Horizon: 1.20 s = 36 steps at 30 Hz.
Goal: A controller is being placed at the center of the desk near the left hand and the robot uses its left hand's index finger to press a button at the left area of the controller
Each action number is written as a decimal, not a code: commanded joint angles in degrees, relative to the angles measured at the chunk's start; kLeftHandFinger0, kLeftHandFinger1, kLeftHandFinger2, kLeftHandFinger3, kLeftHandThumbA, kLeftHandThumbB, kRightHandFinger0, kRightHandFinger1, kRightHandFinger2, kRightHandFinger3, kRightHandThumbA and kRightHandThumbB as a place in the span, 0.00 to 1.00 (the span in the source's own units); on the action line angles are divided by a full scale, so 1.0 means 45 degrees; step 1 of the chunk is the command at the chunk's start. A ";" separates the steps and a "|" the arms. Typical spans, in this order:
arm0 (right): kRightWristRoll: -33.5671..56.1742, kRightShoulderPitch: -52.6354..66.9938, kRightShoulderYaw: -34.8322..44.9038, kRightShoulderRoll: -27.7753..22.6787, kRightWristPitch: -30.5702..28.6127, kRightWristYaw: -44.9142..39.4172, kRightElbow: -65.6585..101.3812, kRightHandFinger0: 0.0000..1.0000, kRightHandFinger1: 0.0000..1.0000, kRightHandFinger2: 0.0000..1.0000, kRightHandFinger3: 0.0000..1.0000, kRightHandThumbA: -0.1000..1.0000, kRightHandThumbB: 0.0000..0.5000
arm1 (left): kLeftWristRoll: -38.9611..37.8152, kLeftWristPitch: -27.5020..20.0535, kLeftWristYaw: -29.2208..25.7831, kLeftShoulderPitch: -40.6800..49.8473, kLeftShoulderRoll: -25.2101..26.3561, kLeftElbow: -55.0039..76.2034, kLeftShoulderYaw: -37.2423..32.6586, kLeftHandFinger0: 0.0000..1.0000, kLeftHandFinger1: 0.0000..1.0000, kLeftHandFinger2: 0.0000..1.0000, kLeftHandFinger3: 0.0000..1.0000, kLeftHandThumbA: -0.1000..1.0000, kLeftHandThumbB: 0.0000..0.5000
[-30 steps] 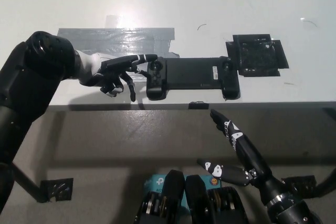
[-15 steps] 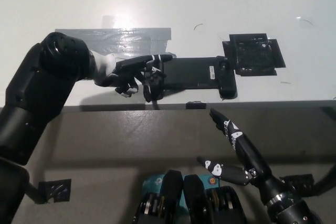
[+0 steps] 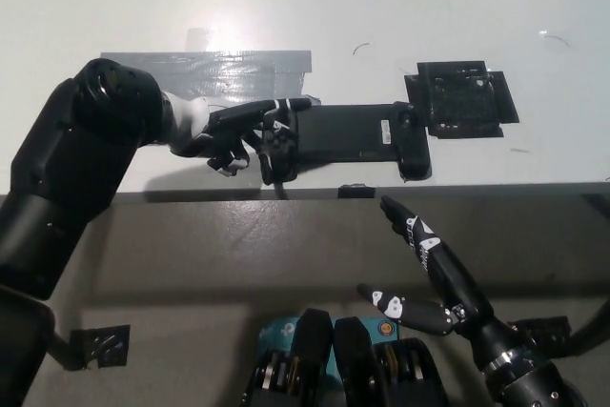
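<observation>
Controller [image 3: 348,137] sits right at the desk's [image 3: 400,7] near edge, open desk behind it. My left hand [image 3: 233,132] pokes one extended finger over its left end, hiding the button. Right hand [image 3: 424,278] hangs spread, empty, below.

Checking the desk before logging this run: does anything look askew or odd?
Nothing stands out. The controller lies flat near the desk edge, left hand over its left end; right hand idles below.
</observation>
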<state>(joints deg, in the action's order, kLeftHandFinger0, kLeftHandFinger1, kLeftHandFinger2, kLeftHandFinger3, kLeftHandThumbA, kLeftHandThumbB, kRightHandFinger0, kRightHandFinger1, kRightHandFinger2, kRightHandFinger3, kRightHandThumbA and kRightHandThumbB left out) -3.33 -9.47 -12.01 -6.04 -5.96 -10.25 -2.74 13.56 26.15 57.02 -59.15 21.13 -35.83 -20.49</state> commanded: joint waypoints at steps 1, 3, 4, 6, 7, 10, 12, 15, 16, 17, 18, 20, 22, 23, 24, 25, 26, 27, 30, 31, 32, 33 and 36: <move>0.0062 -0.0264 0.0116 -0.0031 -0.0198 -0.0139 0.0398 1.00 1.00 1.00 1.00 0.79 0.49 | -0.0024 0.0173 0.0114 -0.0696 0.0509 0.0258 0.0309 0.00 0.00 0.38 1.00 1.00 0.94; 0.0041 -0.0261 0.0103 -0.0019 -0.0188 -0.0136 0.0406 1.00 1.00 1.00 1.00 0.79 0.49 | -0.0009 0.0173 0.0085 -0.0639 0.0555 0.0287 0.0274 0.00 0.01 0.39 1.00 1.00 0.93; 0.0042 -0.0242 0.0112 -0.0003 -0.0159 -0.0118 0.0425 1.00 1.00 1.00 1.00 0.79 0.50 | -0.0023 0.0173 0.0064 -0.0594 0.0560 0.0307 0.0315 0.00 0.02 0.41 1.00 1.00 0.93; 0.0087 -0.0242 0.0133 0.0002 -0.0201 -0.0120 0.0399 1.00 1.00 1.00 1.00 0.79 0.50 | -0.0071 0.0173 0.0086 -0.0595 0.0509 0.0171 0.0461 0.00 0.02 0.42 1.00 1.00 0.93; 0.0107 -0.0249 0.0132 0.0004 -0.0200 -0.0133 0.0389 1.00 1.00 1.00 1.00 0.79 0.49 | -0.0039 0.0173 0.0079 -0.0596 0.0515 0.0187 0.0460 0.00 0.03 0.42 1.00 1.00 0.93; 0.0087 -0.0282 0.0121 -0.0002 -0.0142 -0.0149 0.0419 1.00 1.00 1.00 1.00 0.79 0.49 | -0.0004 0.0173 0.0058 -0.0557 0.0558 0.0258 0.0512 0.00 0.05 0.44 1.00 1.00 0.93; 0.0072 -0.0271 0.0127 -0.0008 -0.0147 -0.0140 0.0435 1.00 1.00 1.00 1.00 0.79 0.48 | -0.0028 0.0173 0.0054 -0.0545 0.0573 0.0218 0.0480 0.00 0.04 0.44 1.00 1.00 0.93; 0.0051 -0.0278 0.0126 -0.0011 -0.0112 -0.0138 0.0423 1.00 1.00 1.00 1.00 0.79 0.49 | -0.0082 0.0173 0.0122 -0.0512 0.0596 0.0229 0.0446 0.00 0.03 0.42 1.00 1.00 0.91; 0.0010 -0.0285 0.0113 -0.0028 -0.0123 -0.0138 0.0427 1.00 1.00 1.00 1.00 0.79 0.49 | -0.0052 0.0173 0.0088 -0.0500 0.0576 0.0226 0.0464 0.00 0.03 0.42 1.00 1.00 0.91; 0.0022 -0.0312 0.0118 -0.0012 -0.0185 -0.0129 0.0358 1.00 1.00 1.00 1.00 0.79 0.49 | -0.0007 0.0173 0.0107 -0.0508 0.0568 0.0230 0.0479 0.00 0.03 0.42 1.00 1.00 0.92; 0.0033 -0.0301 0.0128 -0.0014 -0.0169 -0.0126 0.0377 1.00 1.00 1.00 1.00 0.79 0.49 | -0.0009 0.0173 0.0115 -0.0522 0.0525 0.0169 0.0516 0.00 0.03 0.43 1.00 1.00 0.93; 0.0024 -0.0251 0.0125 -0.0020 -0.0130 -0.0126 0.0441 1.00 1.00 1.00 1.00 0.79 0.49 | 0.0008 0.0173 0.0072 -0.0488 0.0490 0.0180 0.0478 0.00 0.03 0.42 1.00 1.00 0.92; 0.0094 -0.0246 0.0130 -0.0013 -0.0159 -0.0155 0.0447 1.00 1.00 1.00 1.00 0.78 0.48 | 0.0057 0.0173 0.0079 -0.0460 0.0439 0.0249 0.0475 0.00 0.03 0.42 1.00 1.00 0.92; 0.0097 -0.0228 0.0105 0.0011 -0.0155 -0.0166 0.0435 1.00 1.00 1.00 1.00 0.78 0.48 | 0.0090 0.0173 0.0093 -0.0398 0.0410 0.0250 0.0560 0.00 0.02 0.42 1.00 1.00 0.91; 0.0072 -0.0216 0.0108 0.0025 -0.0128 -0.0139 0.0441 1.00 1.00 1.00 1.00 0.78 0.48 | 0.0084 0.0173 0.0020 -0.0351 0.0391 0.0263 0.0541 0.00 0.03 0.42 1.00 1.00 0.90; 0.0048 -0.0204 0.0108 0.0028 -0.0124 -0.0122 0.0446 1.00 1.00 1.00 1.00 0.78 0.49 | 0.0133 0.0173 -0.0004 -0.0303 0.0394 0.0349 0.0513 0.00 0.04 0.43 1.00 1.00 0.90; 0.0027 -0.0214 0.0100 0.0022 -0.0143 -0.0123 0.0424 1.00 1.00 1.00 1.00 0.78 0.49 | 0.0179 0.0173 -0.0015 -0.0279 0.0374 0.0357 0.0495 0.00 0.03 0.44 1.00 1.00 0.89; 0.0054 -0.0218 0.0101 0.0024 -0.0150 -0.0137 0.0418 1.00 1.00 1.00 1.00 0.78 0.49 | 0.0180 0.0173 -0.0005 -0.0258 0.0363 0.0358 0.0525 0.00 0.03 0.43 1.00 1.00 0.88; 0.0072 -0.0250 0.0099 -0.0007 -0.0127 -0.0177 0.0450 1.00 1.00 1.00 1.00 0.78 0.47 | 0.0315 0.0173 -0.0028 -0.0242 0.0313 0.0279 0.0599 0.00 0.06 0.46 1.00 1.00 0.88; 0.0061 -0.0265 0.0113 -0.0012 -0.0108 -0.0164 0.0459 1.00 1.00 1.00 1.00 0.78 0.48 | 0.0306 0.0173 -0.0036 -0.0230 0.0313 0.0259 0.0618 0.00 0.07 0.47 1.00 1.00 0.88; 0.0064 -0.0248 0.0119 -0.0032 -0.0102 -0.0171 0.0489 1.00 1.00 1.00 1.00 0.77 0.47 | 0.0336 0.0173 -0.0059 -0.0202 0.0301 0.0266 0.0636 0.00 0.08 0.48 1.00 1.00 0.87; 0.0065 -0.0236 0.0116 -0.0045 -0.0150 -0.0179 0.0507 1.00 1.00 1.00 1.00 0.77 0.47 | 0.0393 0.0173 -0.0094 -0.0140 0.0328 0.0316 0.0630 0.00 0.09 0.48 1.00 1.00 0.89; 0.0122 -0.0231 0.0130 -0.0034 -0.0233 -0.0187 0.0436 1.00 1.00 1.00 1.00 0.77 0.47 | 0.0449 0.0173 -0.0021 -0.0095 0.0407 0.0390 0.0495 0.00 0.08 0.48 1.00 1.00 0.89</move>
<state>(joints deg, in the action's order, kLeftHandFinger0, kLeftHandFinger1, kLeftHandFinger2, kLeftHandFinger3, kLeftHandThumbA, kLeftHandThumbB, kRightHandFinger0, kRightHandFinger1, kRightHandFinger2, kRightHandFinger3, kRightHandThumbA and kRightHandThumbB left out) -3.33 -9.48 -11.95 -6.04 -5.93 -10.36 -2.57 14.67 26.15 56.98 -58.10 21.82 -35.71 -18.58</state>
